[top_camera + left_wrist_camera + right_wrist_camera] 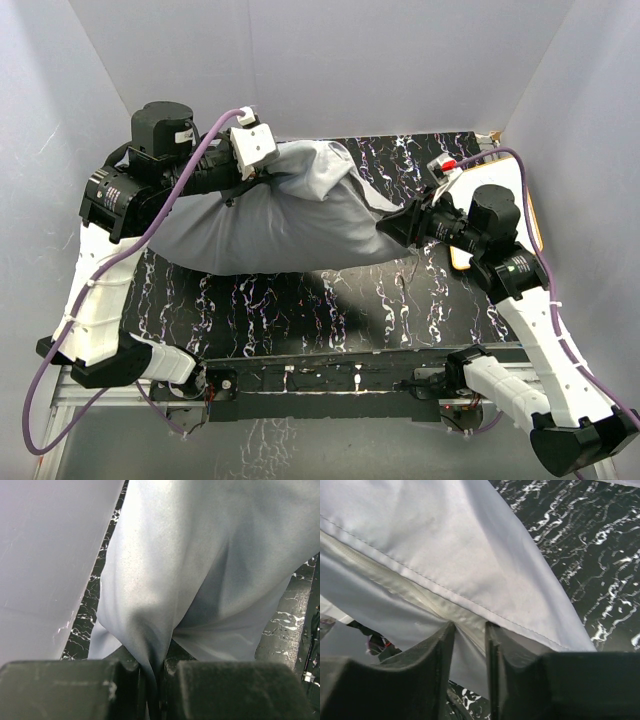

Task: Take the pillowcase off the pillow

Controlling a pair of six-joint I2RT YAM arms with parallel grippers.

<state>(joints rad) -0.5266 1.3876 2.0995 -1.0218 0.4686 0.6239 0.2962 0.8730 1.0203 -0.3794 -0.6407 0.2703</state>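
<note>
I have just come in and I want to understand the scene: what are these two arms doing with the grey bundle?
A grey pillowcase with the pillow inside is stretched over the black marbled table. The left gripper is shut on its far left end. The right gripper has cloth between its fingers at the hemmed open end, where an off-white strip of the pillow shows. Whether it grips case or pillow I cannot tell. The pillow is not yet out.

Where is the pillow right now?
The pillow is tucked inside the grey pillowcase at the back of the table; in the right wrist view its off-white edge peeks out beside the right hand.
</note>
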